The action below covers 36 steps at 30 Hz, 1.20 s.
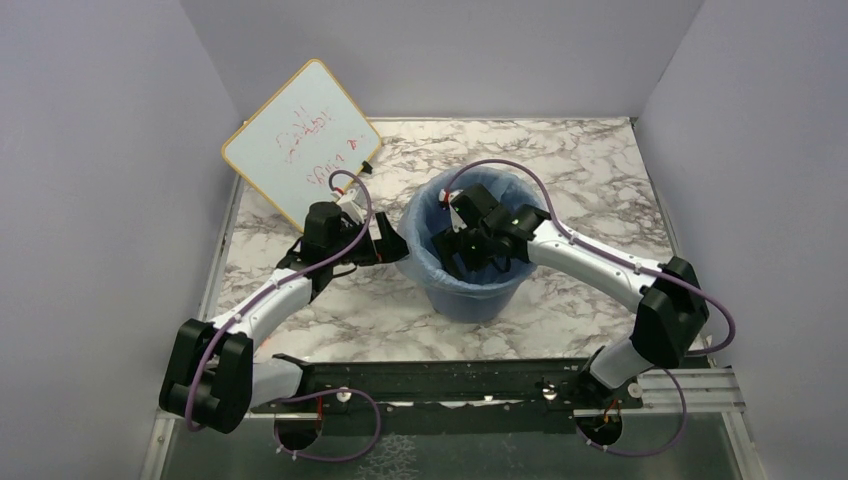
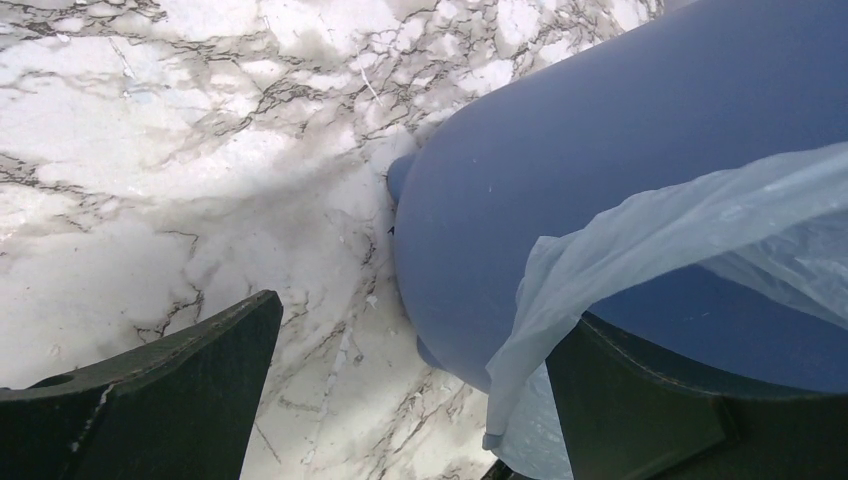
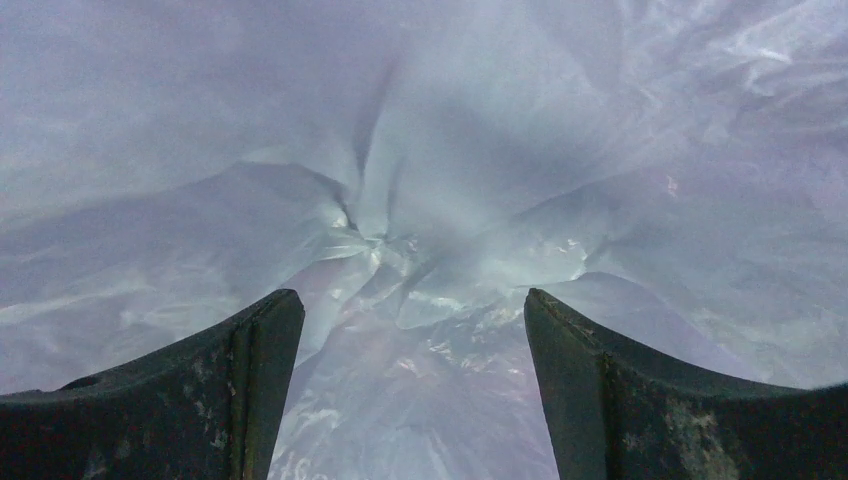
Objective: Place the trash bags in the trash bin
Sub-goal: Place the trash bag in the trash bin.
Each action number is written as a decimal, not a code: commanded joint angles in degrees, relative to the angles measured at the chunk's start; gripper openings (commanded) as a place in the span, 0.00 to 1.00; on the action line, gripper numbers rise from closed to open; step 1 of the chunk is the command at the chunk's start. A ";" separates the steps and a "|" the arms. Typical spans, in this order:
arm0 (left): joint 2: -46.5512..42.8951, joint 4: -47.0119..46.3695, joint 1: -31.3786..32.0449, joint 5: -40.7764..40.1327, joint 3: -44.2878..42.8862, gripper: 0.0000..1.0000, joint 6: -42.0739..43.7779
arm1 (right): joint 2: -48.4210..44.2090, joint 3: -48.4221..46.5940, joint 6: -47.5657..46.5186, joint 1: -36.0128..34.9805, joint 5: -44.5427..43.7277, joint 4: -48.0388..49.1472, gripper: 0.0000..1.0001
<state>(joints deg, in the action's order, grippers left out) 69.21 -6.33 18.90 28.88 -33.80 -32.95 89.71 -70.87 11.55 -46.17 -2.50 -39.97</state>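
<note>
The blue trash bin [image 1: 470, 292] stands mid-table. The light-blue trash bag [image 1: 505, 192] lies inside it, with its edge folded over the rim. My right gripper [image 1: 466, 250] reaches down into the bin. In the right wrist view it [image 3: 412, 385] is open, with crinkled bag film [image 3: 420, 210] below and between the fingers. My left gripper [image 1: 390, 240] is at the bin's left rim on the outside. In the left wrist view it [image 2: 415, 400] is open. The bin wall [image 2: 560, 170] and a hanging flap of the bag [image 2: 620, 250] lie by its right finger [image 2: 640, 410].
A white board with red writing [image 1: 300, 145] leans at the back left, behind the left arm. The marble tabletop [image 1: 590, 170] is walled by grey panels on three sides. A black rail [image 1: 450, 385] runs along the near edge.
</note>
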 commanded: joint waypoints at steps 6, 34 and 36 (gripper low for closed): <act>-0.11 1.80 0.35 0.58 1.54 0.99 2.16 | -4.82 0.43 0.42 -0.14 3.28 -5.35 0.86; -2.29 6.24 0.35 1.66 -2.14 0.99 4.36 | -3.55 -7.38 -0.29 -0.27 4.29 -12.06 0.83; -2.46 6.24 0.35 2.00 -2.23 0.99 4.51 | -4.39 -7.65 -0.52 -0.19 5.03 -13.42 0.83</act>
<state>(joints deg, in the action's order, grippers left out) 67.18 -0.10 18.90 29.15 -33.85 -29.89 89.45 -76.44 11.90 -46.13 2.26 -48.77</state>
